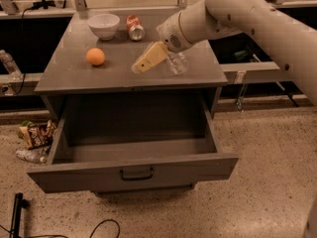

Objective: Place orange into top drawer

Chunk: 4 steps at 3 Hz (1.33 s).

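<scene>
The orange lies on the grey cabinet top, left of centre. The top drawer is pulled fully open below it and shows nothing inside; its dark pull handle is centred on the front panel. My gripper hangs over the middle of the cabinet top, to the right of the orange and apart from it, with nothing seen in it. The white arm reaches in from the upper right.
A white bowl stands and a red-and-white soda can lies on its side at the back of the top. A clear plastic bottle lies just right of the gripper. Snack bags lie on the floor at the left.
</scene>
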Each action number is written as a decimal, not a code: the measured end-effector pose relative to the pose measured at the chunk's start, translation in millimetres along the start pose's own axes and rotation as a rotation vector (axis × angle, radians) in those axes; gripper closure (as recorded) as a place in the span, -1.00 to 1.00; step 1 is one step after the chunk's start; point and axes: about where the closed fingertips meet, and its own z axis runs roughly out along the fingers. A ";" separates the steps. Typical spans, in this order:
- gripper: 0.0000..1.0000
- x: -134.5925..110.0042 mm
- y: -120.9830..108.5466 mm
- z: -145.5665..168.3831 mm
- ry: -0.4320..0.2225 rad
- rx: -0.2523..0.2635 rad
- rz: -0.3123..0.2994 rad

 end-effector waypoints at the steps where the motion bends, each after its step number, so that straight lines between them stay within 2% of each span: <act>1: -1.00 -9.4 -14.1 45.3 -0.024 -0.049 -0.036; 3: -1.00 -49.4 -28.9 139.0 -0.123 -0.157 -0.048; 4: -1.00 -58.4 -21.6 171.9 -0.132 -0.191 -0.018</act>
